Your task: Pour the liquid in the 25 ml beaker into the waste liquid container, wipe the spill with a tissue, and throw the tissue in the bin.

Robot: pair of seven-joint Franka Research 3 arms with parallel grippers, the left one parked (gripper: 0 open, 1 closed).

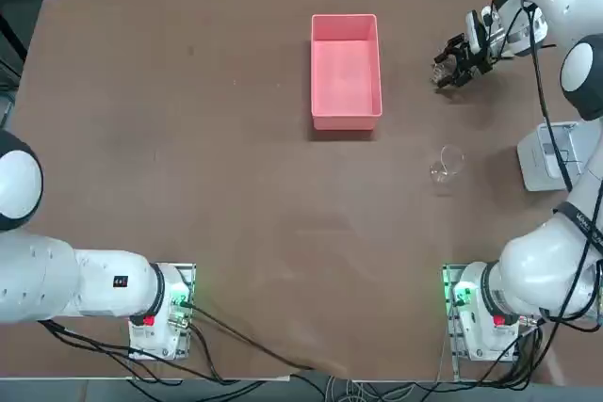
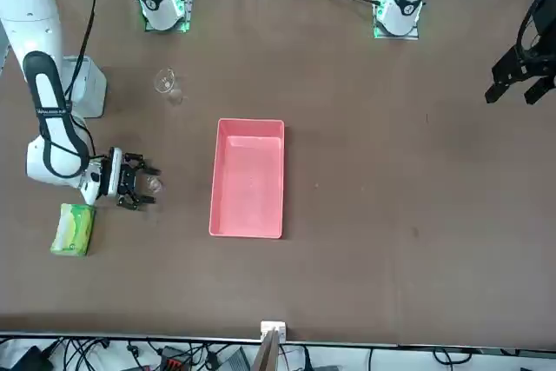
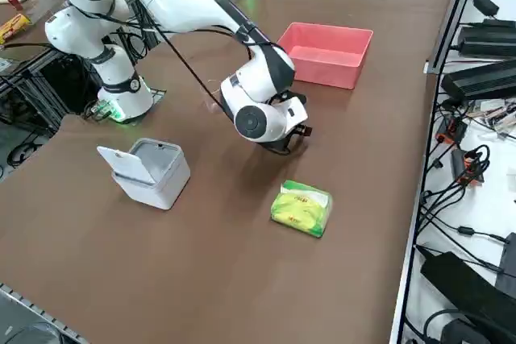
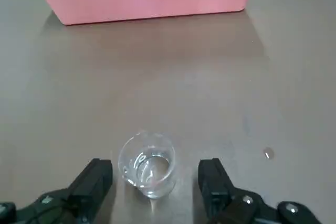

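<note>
The 25 ml beaker [image 4: 148, 164], tiny and of clear glass, stands upright on the brown table with a little liquid in it. My right gripper [image 4: 156, 170] is open, low over the table, with one finger on each side of the beaker and a gap on both sides. In the front view the gripper [image 2: 139, 182] points at the waste liquid container [image 2: 249, 177], a pink tray [image 1: 346, 68] a short way off. The bin [image 3: 149, 171], pale grey with its lid up, stands near the arm's base. A yellow-green tissue pack [image 3: 301, 208] lies behind the gripper.
A larger clear beaker [image 1: 447, 165] stands between the gripper and the arm's base, near the bin [image 1: 551, 152]. A small drop [image 4: 268, 153] lies on the table beside one finger. Cables hang from the arm over the bin.
</note>
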